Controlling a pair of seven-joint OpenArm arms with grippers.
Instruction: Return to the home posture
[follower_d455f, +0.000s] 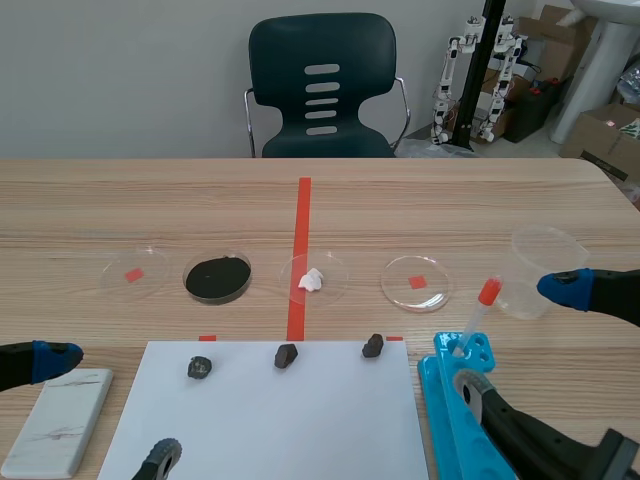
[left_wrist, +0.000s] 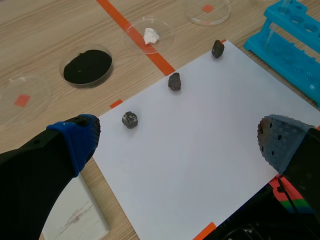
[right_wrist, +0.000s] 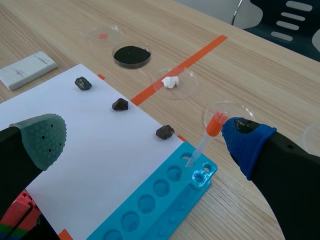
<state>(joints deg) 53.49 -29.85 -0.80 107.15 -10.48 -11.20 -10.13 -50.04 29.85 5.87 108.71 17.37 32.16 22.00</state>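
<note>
Left wrist view: left gripper (left_wrist: 180, 142), fingers spread apart, over a white paper sheet (left_wrist: 200, 170) bearing three dark rocks (left_wrist: 174, 81). Right wrist view: right gripper (right_wrist: 146, 140), fingers likewise apart, above a blue plastic tube rack (right_wrist: 150, 205) holding an orange-capped pipette (right_wrist: 207, 137).

We see a pale wood-grained table (follower_d455f: 100, 200) crossed by orange-red tape (follower_d455f: 303, 215), a plain white sheet (follower_d455f: 280, 420) bearing three dark grey-brown stones (follower_d455f: 286, 355), and at near left a white tile (follower_d455f: 58, 420) veined faintly grey. Farther off we note black powder (follower_d455f: 217, 277) and a white lump (follower_d455f: 312, 280); at near right the rack (follower_d455f: 440, 405) is turquoise, the dropper's cap (follower_d455f: 489, 291) orange-red. The right gripper (right_wrist: 145, 137) has one grey-green pad (right_wrist: 45, 137) with dark dots and one blue.
</note>
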